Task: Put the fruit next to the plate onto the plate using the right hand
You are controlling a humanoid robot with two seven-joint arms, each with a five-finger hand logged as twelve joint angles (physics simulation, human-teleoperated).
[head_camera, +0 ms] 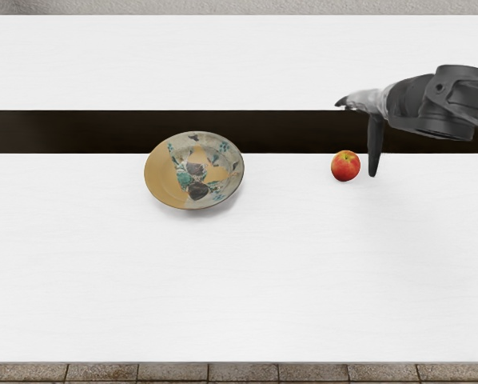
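Beside the apple [345, 166], the right hand [373, 112] hangs spread and empty, its arm [451, 100] cut by the edge.

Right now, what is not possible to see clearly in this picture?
Head view:
- right hand: palm hidden by its own wrist; arm cut off by the right edge.
- left arm: outside the frame.
- apple: far side hidden by itself; stem too small.
- plate: painted pattern too small to identify.
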